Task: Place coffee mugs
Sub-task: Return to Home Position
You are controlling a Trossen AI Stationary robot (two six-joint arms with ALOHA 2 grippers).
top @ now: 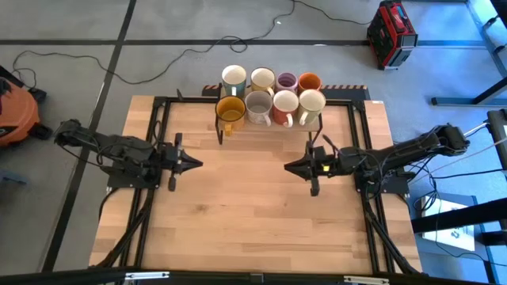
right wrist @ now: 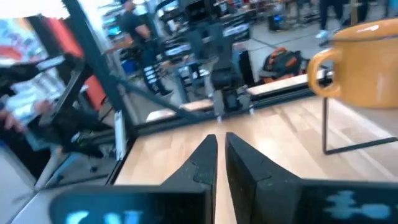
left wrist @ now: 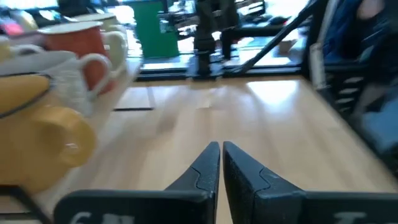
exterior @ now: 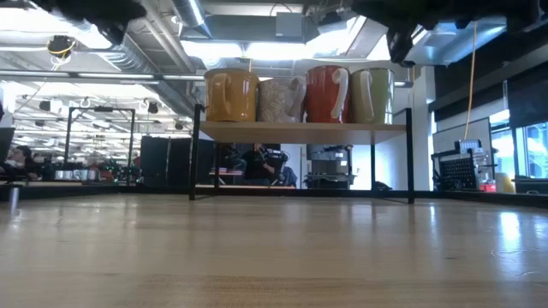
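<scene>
Eight coffee mugs stand upright in two rows on a raised black-framed shelf (top: 269, 127) at the table's far edge. In the near row are the mustard yellow mug (top: 230, 111), the grey mug (top: 258, 107), the red-orange mug (top: 285, 108) and a light green mug (top: 311, 105). In the far row are a teal mug, a cream mug (top: 234, 79) (top: 262, 79), the purple mug (top: 287, 81) and the orange mug (top: 309, 81). My left gripper (top: 198, 164) is shut over the table's middle left. My right gripper (top: 287, 167) is shut at middle right, facing it. Both sit on the near side of the shelf and touch nothing.
The shelf's thin black legs (exterior: 193, 154) (exterior: 409, 154) stand on the wooden table (top: 253, 214). In the low view the near row shows on the shelf board (exterior: 300, 131). A black frame runs along the table's sides. Bare wood lies between and in front of the grippers.
</scene>
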